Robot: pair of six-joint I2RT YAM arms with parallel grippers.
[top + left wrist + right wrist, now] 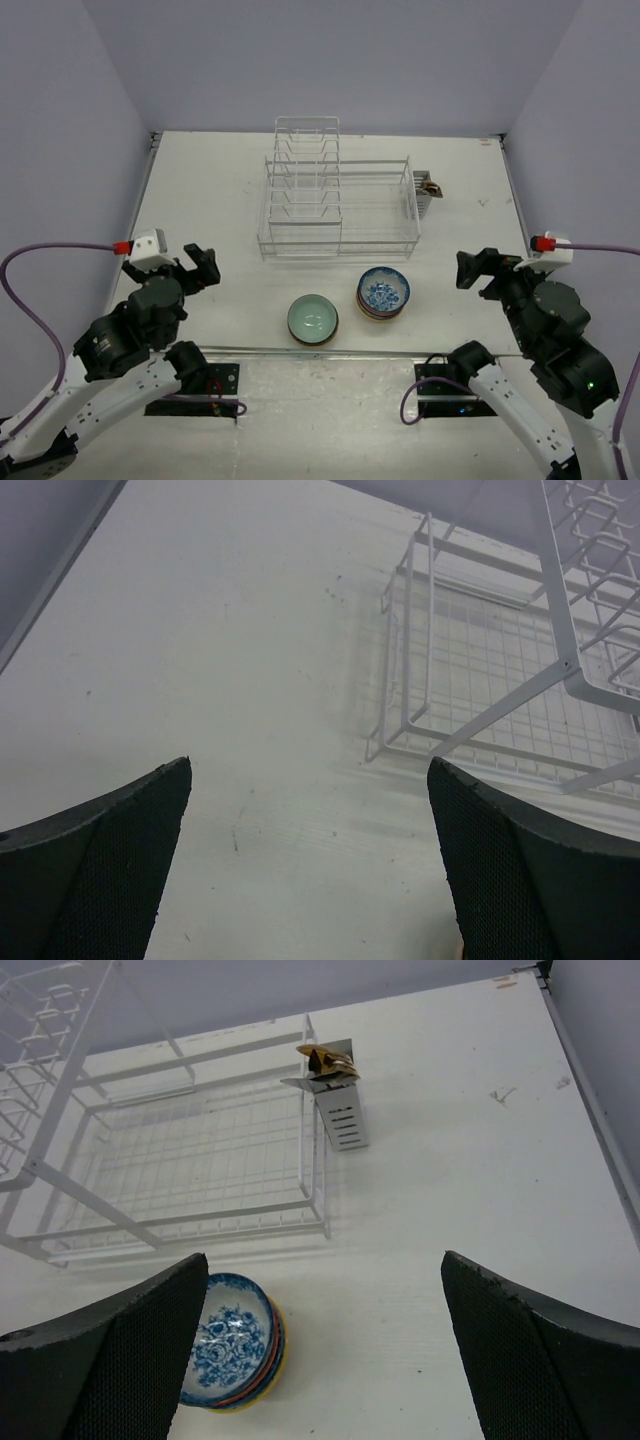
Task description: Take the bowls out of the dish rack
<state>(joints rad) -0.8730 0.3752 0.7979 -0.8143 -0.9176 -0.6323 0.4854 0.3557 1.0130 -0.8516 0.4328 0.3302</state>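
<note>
Bowls stacked near dish rack, left fingers spread wide, right fingers spread wide, nothing held

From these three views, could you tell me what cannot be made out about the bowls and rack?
- Top view: how many bowls lie under the green bowl and the blue-white bowl; the top ones cover them.
- Top view: what sits in the cutlery holder; too small to name.
- Left wrist view: the dish rack is cut off at the right edge; no bowls show.
</note>
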